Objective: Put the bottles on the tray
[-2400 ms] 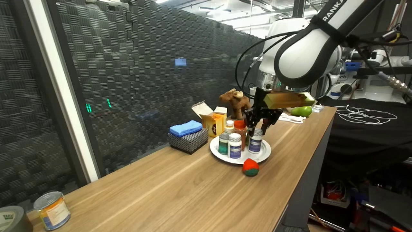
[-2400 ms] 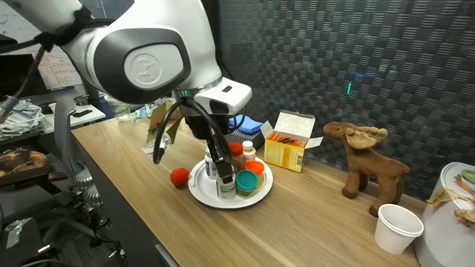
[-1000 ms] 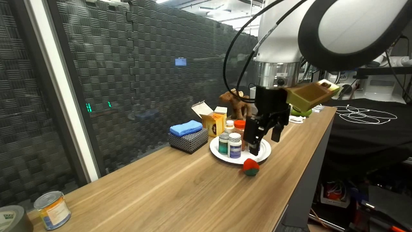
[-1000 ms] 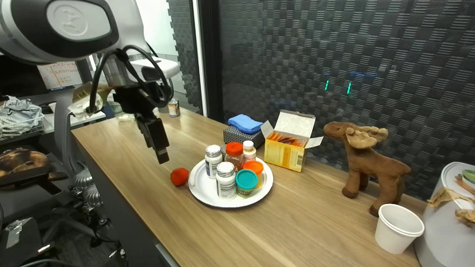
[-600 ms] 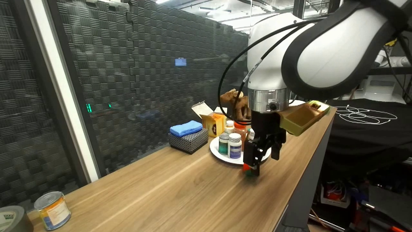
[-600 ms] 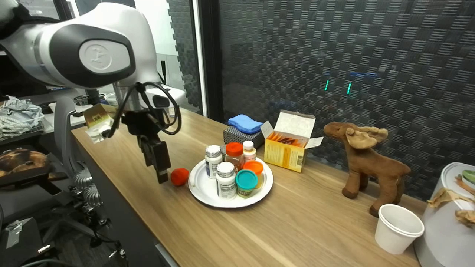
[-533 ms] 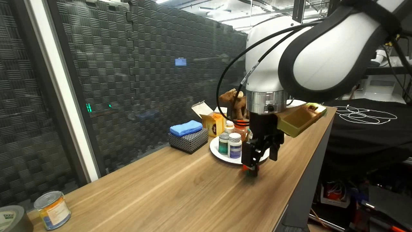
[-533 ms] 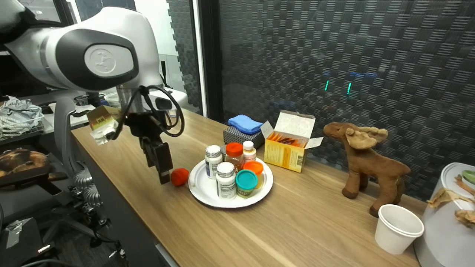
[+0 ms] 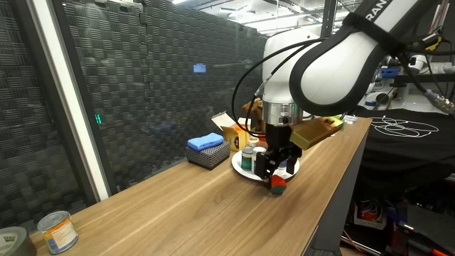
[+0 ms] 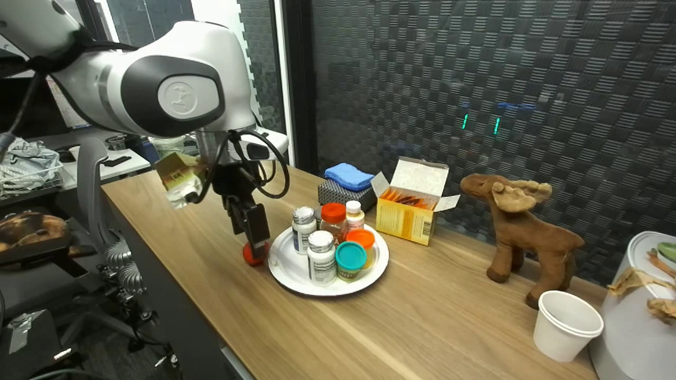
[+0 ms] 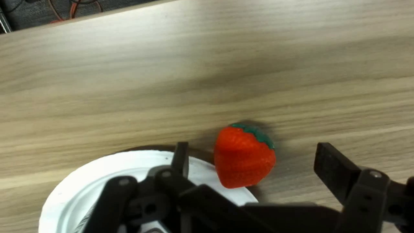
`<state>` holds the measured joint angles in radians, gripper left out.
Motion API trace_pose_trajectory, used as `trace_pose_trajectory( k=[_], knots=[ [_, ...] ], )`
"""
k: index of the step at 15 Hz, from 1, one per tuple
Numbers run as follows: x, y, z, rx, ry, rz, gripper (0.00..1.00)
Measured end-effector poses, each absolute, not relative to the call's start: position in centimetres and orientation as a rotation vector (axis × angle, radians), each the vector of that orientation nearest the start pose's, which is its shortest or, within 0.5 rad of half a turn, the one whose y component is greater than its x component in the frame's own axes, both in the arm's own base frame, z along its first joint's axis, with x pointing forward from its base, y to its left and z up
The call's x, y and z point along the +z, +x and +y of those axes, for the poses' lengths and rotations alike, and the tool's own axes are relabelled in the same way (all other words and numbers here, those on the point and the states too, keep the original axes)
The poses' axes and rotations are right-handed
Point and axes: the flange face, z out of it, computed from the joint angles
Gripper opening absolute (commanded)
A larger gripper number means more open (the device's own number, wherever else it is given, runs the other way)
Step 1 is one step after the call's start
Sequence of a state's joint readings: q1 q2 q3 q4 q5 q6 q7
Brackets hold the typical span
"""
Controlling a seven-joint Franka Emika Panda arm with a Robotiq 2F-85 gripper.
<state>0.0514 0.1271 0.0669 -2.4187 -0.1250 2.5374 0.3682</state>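
Bottles point(image 10: 334, 230) are what the task concerns, and in an exterior view those in sight stand on the round white tray point(image 10: 277, 266). From left to right there, first comes the gripper point(image 11: 253, 158), its fingers point(image 11: 334, 171) wide apart and nothing held. It is at a toy strawberry point(image 11: 244, 158), which lies on the surface point(image 10: 401, 327) just beside the tray; the wrist view shows it between the fingers, with a gap on each side. As this is no bottle, the task calls only for rising away without striking the tray; if the strawberry is wanted, the move is to go lower where needed and close gently. Next comes the tray itself, with two white bottles point(image 10: 321, 264), a red-capped bottle point(image 10: 334, 212), a teal-capped bottle point(image 10: 350, 257) and an orange-capped bottle point(image 10: 361, 238), all upright, so the placing step seems finished to me. Farther right, the yellow box point(image 10: 404, 224) needs no handling, I think.
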Motion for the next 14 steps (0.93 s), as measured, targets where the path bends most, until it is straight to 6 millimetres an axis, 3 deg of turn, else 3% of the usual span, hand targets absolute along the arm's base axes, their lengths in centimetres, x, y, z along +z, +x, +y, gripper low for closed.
trace_pose_trajectory(
  k=[6, 11, 14],
  knots=[
    [24.8, 50.1, 5.1, -0.026, -3.192, 0.266, 0.27],
    [25.2, 50.0, 5.1, -0.005, -3.17, 0.315, 0.26],
    [26.7, 49.2, 4.8, 0.08, -3.135, 0.404, 0.26]
  ],
)
